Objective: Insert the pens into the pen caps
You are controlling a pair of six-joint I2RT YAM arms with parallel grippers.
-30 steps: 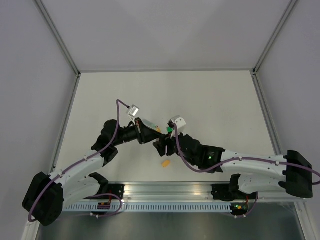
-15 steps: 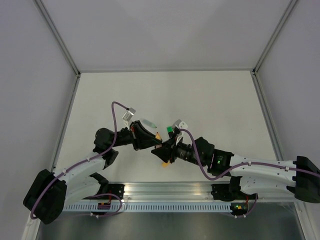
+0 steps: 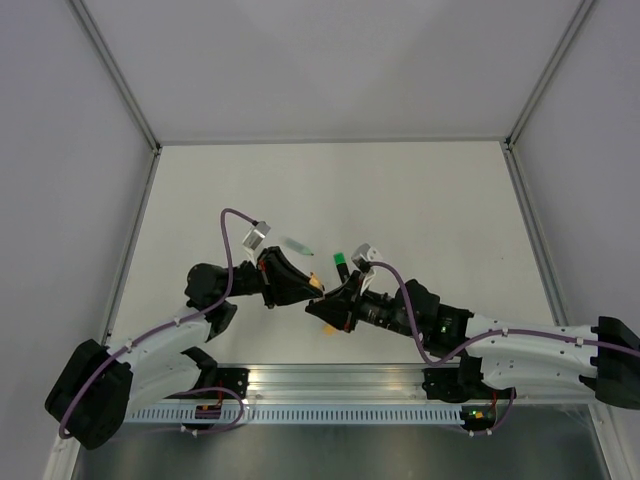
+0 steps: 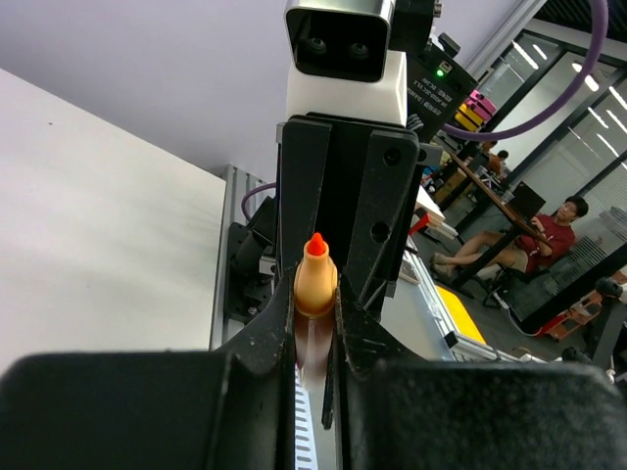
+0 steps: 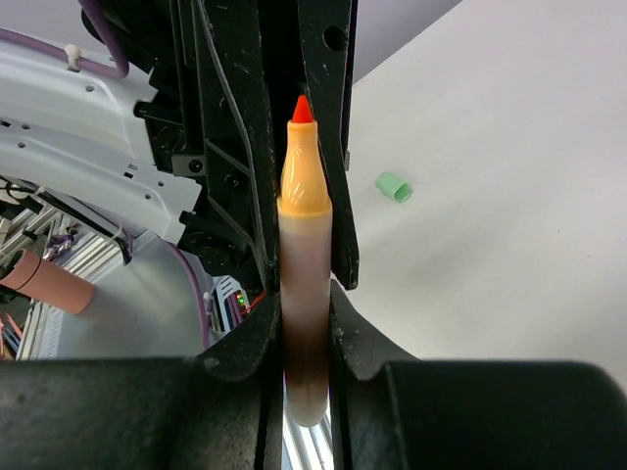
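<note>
Left jaws and right jaws both pinch the orange-pink pen (image 5: 305,255) — one tugging early could wrench it loose.

Arm links: we see smooth white shells on the left arm (image 3: 150,340) and the right arm (image 3: 520,335).
Joints: we see black housings, with bulky black shoulder blocks (image 3: 85,390) at the near ends.
Cables: we see a purple cable (image 4: 598,20) looping along each arm.
Wrist camera: we see a silver-and-white box (image 4: 338,44) with two dark lenses.
Fingers: we see matte black, blocky fingers (image 4: 260,343) on the left gripper (image 4: 314,308) and the right gripper (image 5: 304,304). Round screw recesses (image 4: 392,157) mark the right one's face.
Status light: we see a small green light (image 3: 440,322) on the right arm.
</note>
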